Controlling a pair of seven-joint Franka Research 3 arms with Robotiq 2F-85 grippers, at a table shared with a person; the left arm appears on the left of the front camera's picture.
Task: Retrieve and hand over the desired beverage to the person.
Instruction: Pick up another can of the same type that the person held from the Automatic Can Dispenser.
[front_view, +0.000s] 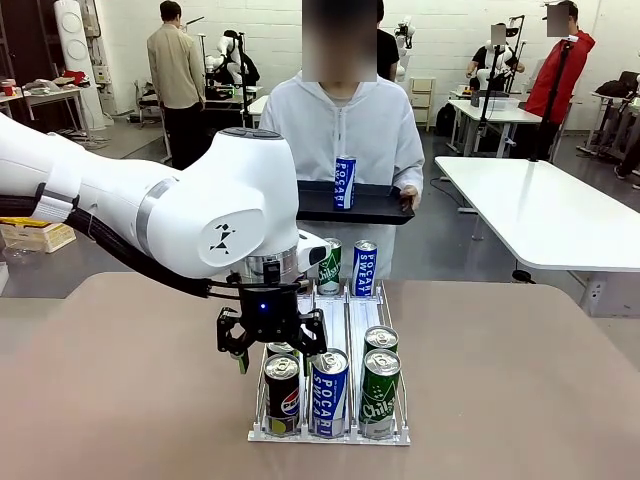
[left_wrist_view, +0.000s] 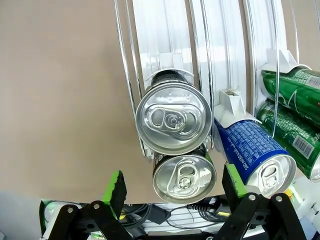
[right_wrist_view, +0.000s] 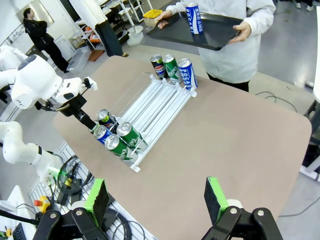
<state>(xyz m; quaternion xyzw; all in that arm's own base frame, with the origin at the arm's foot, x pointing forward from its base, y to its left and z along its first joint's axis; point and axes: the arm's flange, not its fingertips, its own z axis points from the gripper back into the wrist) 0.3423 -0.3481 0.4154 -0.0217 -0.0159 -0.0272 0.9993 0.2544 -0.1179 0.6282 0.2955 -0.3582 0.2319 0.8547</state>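
One blue can (front_view: 344, 182) is seen standing on the black tray (front_view: 378, 207) held by the person (front_view: 375, 130). In the rack (front_view: 345, 318) eight are counted: five near-end cans (front_view: 329, 392), three far-end cans (front_view: 364, 268). The left gripper (front_view: 274, 353) is spread wide above the near-end cans; the right gripper (right_wrist_view: 157, 197) is spread wide too, with nothing gripped.

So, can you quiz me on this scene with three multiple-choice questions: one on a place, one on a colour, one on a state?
1. Over what does the left gripper hang? A the rack's lane with the Pepsi can at its near end; B the middle lane; C bare table.
2. What colour is the can on the person's tray? A green; B blue; C black.
3. How is the left gripper? A shut on a can; B open and empty; C shut and empty.
Answers: 1 A, its fingers flank a can top in that lane. 2 B, blue with white print. 3 B, its green pads stand wide apart, gripping nothing.
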